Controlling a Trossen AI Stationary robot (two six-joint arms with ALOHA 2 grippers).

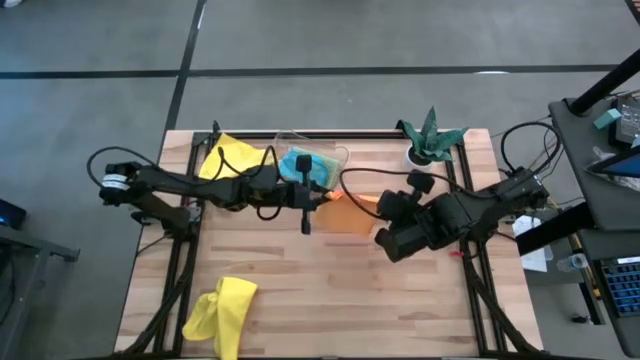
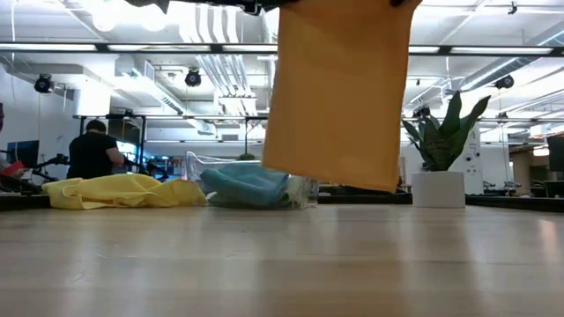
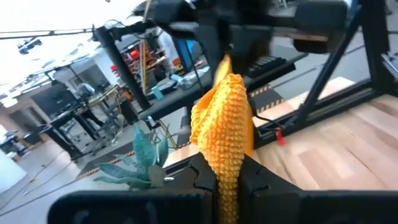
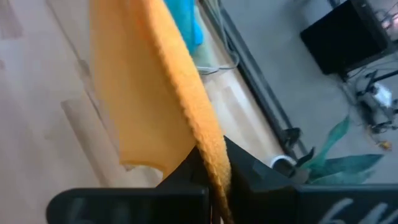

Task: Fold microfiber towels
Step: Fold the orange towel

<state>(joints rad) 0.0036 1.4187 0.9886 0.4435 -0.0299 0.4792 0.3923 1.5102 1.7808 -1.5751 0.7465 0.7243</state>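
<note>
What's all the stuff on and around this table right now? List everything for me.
orange towel: one, orange, hanging in the air above the table's middle, held by both grippers
yellow towels: two, bright yellow, one at the far left edge, one crumpled at the near left edge
blue towel: one, turquoise, in the tray
clear plastic tray: one, see-through, far middle
plant: one, green in a white pot, far right corner
table: one, light wood
person: one, dark top, in the room behind
left gripper: shut on the orange towel
right gripper: shut on the orange towel
</note>
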